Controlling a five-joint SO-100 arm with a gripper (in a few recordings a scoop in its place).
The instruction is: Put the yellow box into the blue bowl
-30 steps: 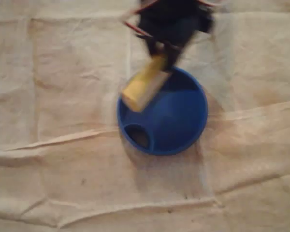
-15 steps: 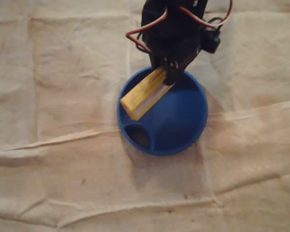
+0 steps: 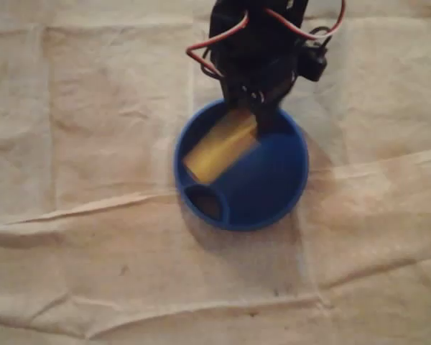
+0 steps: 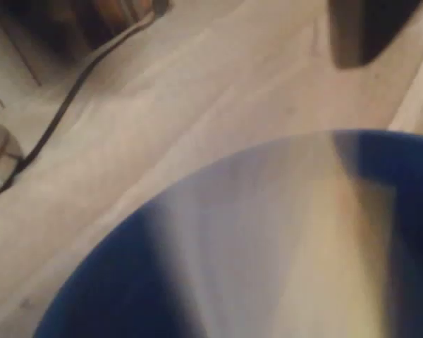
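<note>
- In the overhead view, creased beige cloth (image 3: pixel 93 144) covers the table out to the 9 o'clock side.
- The blue bowl (image 3: pixel 273 187) sits just above centre, with a dark oval opening (image 3: pixel 205 203) at its 7 o'clock rim.
- The yellow box (image 3: pixel 219 147) lies inside the bowl, slanting from the 8 o'clock wall up toward 12.
- My pincer (image 3: pixel 255 111) hangs over the bowl's 12 o'clock rim at the box's upper end. I cannot tell whether its fingers are clamped on the box or apart.
- In the wrist view, a dark cable (image 4: pixel 70 98) runs at 10 o'clock. The bowl's rim curves below it, and a pale smear over it may be the box.
</note>
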